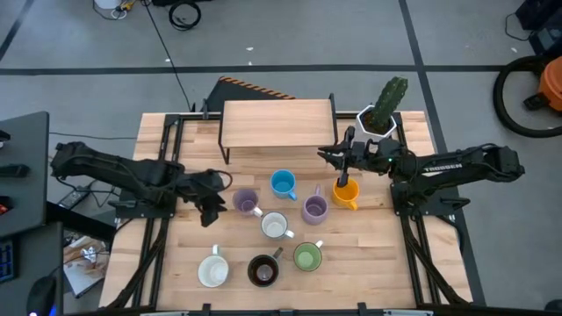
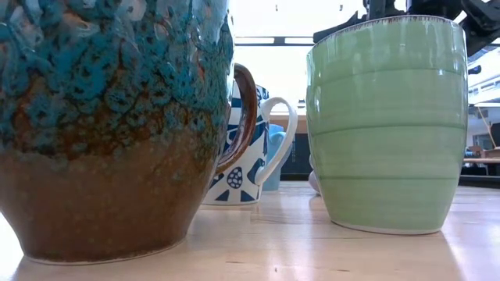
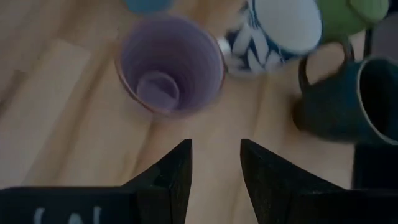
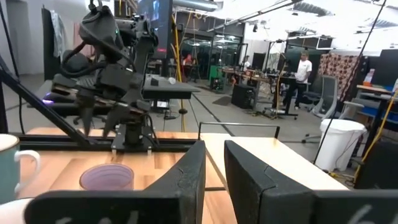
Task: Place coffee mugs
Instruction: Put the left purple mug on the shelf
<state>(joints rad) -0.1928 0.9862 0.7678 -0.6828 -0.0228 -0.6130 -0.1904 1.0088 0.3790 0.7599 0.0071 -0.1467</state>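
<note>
Left hand (image 1: 213,204): fingers apart with nothing between them, just left of the left lilac mug (image 1: 245,201), which stands upright on the counter (image 1: 378,263).
Step in hand: judged to be the approach to that lilac mug. Best to bring one finger inside the rim and one outside, square to the wall and away from the handle, then close gently.
Cluster: the blue mug (image 1: 283,183) behind, the patterned white mug (image 1: 275,226) in front of it, then the second lilac mug (image 1: 314,208), with the plain white mug (image 1: 212,271), dark brown mug (image 1: 262,270) and green mug (image 1: 307,256) in front.
Right hand (image 1: 344,180): fingers nearly together, right of the cluster above the orange mug (image 1: 347,194); it does not grip the rim.
Materials: glazed ceramic, smooth and slippery; the brown mug is mottled with teal, the green one faintly ribbed.
Shapes: round, open-topped, each with a loop handle.
</note>
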